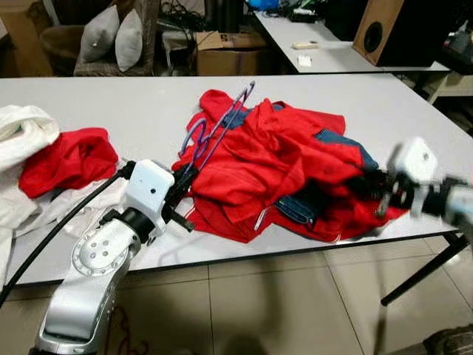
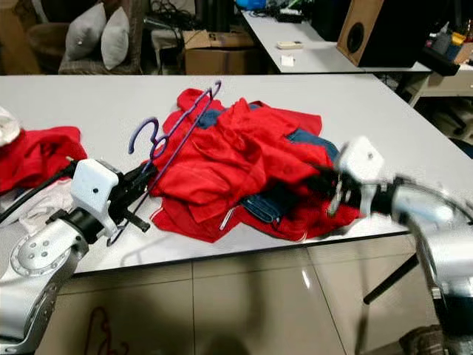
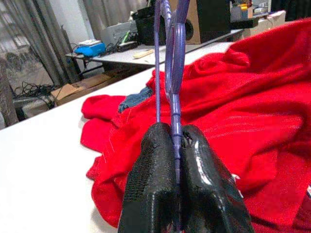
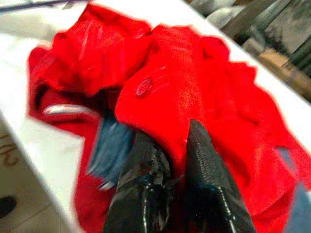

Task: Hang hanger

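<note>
From the head views, the left gripper (image 1: 179,180) pinches the purple hanger (image 1: 222,126) at the near left of the red jacket (image 1: 281,166) on the white table (image 1: 133,103), while the right gripper (image 2: 325,180) digs into the jacket's near right edge. In the left wrist view the fingers (image 3: 199,184) are clamped on the hanger's thin bar; in the right wrist view the fingers (image 4: 209,179) pinch red cloth, so the thin bar could twist or slip if the jacket drags on a lift
</note>
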`<state>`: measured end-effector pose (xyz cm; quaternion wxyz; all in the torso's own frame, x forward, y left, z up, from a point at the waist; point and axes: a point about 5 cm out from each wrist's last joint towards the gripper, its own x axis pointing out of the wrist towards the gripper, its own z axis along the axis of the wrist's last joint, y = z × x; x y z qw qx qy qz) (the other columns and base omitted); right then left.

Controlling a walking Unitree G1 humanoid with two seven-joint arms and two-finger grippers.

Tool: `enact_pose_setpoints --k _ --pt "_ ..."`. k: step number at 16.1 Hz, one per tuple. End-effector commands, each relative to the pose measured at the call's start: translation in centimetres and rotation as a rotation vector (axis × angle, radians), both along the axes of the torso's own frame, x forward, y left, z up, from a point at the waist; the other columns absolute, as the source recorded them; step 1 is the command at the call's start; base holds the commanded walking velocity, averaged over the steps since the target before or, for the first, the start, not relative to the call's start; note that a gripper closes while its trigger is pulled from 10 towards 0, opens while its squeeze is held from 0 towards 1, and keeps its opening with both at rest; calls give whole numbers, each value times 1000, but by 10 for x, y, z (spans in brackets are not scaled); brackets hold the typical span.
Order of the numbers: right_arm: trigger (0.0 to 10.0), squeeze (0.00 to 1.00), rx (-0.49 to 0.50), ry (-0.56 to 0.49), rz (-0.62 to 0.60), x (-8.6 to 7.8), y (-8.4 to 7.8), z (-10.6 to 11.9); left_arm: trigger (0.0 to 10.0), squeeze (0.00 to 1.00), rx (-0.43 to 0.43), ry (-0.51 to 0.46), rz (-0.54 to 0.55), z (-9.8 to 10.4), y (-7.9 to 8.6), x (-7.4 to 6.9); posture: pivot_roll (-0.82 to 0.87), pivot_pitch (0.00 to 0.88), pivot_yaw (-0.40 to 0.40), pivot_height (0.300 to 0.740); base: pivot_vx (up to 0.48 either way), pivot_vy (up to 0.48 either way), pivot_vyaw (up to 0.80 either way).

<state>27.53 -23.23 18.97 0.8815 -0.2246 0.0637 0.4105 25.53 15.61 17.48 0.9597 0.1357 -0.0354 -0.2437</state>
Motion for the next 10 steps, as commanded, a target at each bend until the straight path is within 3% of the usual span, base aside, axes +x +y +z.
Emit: enact_pose_setpoints --k 1,3,4,5,6,7,8,10 --pt "0 0 -19 -2 -13 -3 1 0 10000 0 -4 -16 -11 6 -1 0 1 14 -24 740 0 0 0" --pt "0 0 32 58 -103 -12 12 -38 10000 0 0 -12 -32 6 -5 0 -3 20 -9 740 0 0 0" --pt "0 0 37 58 -118 -12 15 -42 10000 0 0 -12 -35 6 -5 1 -1 20 -4 740 0 0 0" --pt "6392 0 37 46 -149 -11 21 -49 10000 0 5 -13 -41 6 -6 2 2 21 -3 740 0 0 0" --pt "10000 0 47 42 -176 -10 23 -52 10000 0 7 -15 -44 7 -7 2 4 20 -4 740 0 0 0" --pt "10000 761 50 37 -192 -10 25 -55 10000 0 8 -17 -49 8 -8 2 8 19 -3 740 0 0 0" --pt "10000 1000 63 18 -212 -13 23 -55 10000 0 10 -14 -56 8 -8 1 11 18 -2 740 0 0 0" --pt "10000 1000 127 -10 -231 -19 19 -45 10000 0 13 -7 -64 6 -9 -1 9 19 1 740 0 0 0"
